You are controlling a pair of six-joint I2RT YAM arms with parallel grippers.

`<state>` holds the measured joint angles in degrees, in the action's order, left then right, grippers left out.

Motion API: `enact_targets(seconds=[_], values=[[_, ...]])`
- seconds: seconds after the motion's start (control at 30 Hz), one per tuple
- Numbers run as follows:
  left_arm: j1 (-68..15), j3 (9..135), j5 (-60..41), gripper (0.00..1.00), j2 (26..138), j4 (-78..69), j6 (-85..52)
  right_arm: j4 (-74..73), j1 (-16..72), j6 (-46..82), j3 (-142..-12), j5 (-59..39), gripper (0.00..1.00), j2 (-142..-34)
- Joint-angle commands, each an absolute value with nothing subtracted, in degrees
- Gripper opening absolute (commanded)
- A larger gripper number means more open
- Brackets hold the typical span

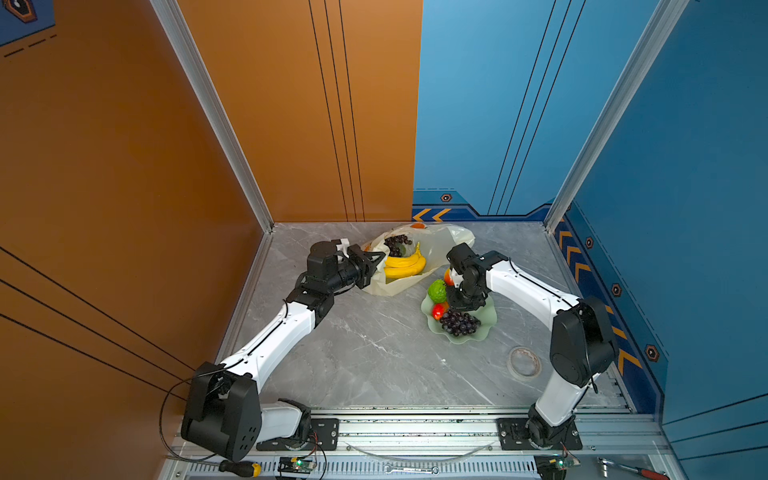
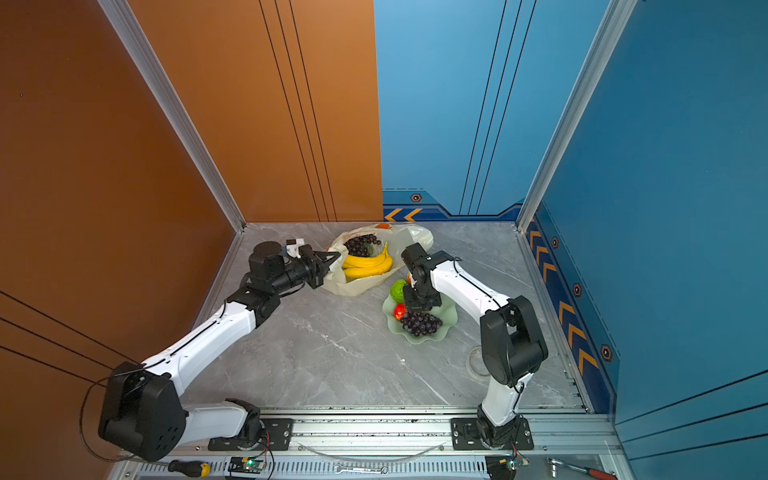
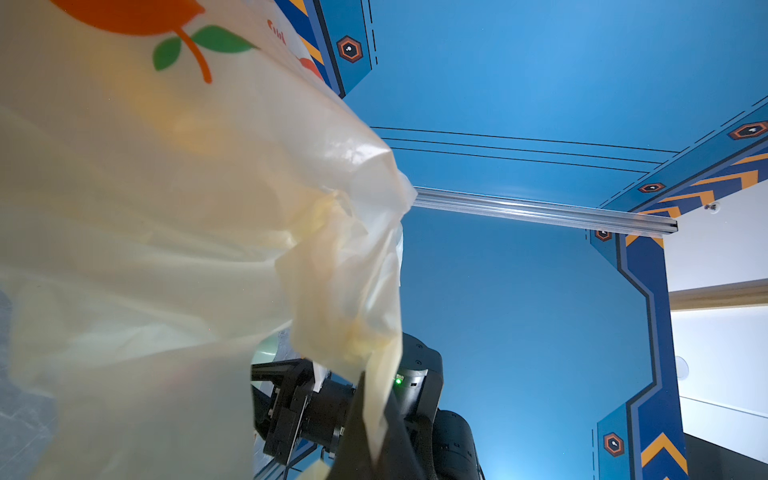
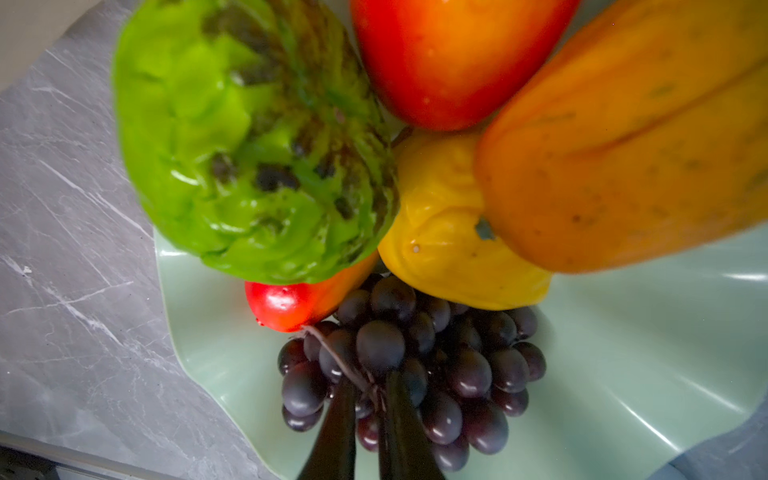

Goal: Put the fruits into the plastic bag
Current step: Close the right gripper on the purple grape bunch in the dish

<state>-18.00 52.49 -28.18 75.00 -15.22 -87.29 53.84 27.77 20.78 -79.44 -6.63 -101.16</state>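
Observation:
The plastic bag (image 1: 432,245) lies open at the back of the table with a grape cluster (image 1: 397,244) and a banana bunch (image 1: 405,266) inside. My left gripper (image 1: 376,259) is shut on the bag's left edge, a cream strip (image 3: 384,399) pinched between its jaws. On the pale green dish (image 4: 644,374) sit a bumpy green fruit (image 4: 249,158), two mangoes (image 4: 449,58) (image 4: 291,301), a yellow lumpy fruit (image 4: 449,232), a papaya (image 4: 623,145) and a second grape cluster (image 4: 436,365). My right gripper (image 4: 371,399) points down over the dish, closing on that cluster's stem.
A tape roll (image 1: 524,361) lies on the marble table near the right arm's base. A screwdriver (image 1: 241,468), a wrench (image 1: 411,470) and a red-handled ratchet (image 1: 631,469) rest on the front rail. Orange and blue walls close in the back and both sides.

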Motion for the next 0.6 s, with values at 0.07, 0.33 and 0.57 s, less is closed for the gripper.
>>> enact_targets(seconds=[0.07,0.33,0.57], values=[[-17.63,51.72,-29.62,0.0,75.06,-15.27,-86.31,53.97,28.11,21.45,-78.31,-3.96,0.0,-100.82],[-17.84,51.66,-29.36,0.0,75.02,-15.24,-86.23,53.64,28.3,21.36,-79.53,-0.96,0.0,-96.18],[-18.18,51.75,-29.0,0.0,75.16,-15.25,-86.04,53.11,27.36,22.19,-80.32,-0.68,0.0,-88.83]])
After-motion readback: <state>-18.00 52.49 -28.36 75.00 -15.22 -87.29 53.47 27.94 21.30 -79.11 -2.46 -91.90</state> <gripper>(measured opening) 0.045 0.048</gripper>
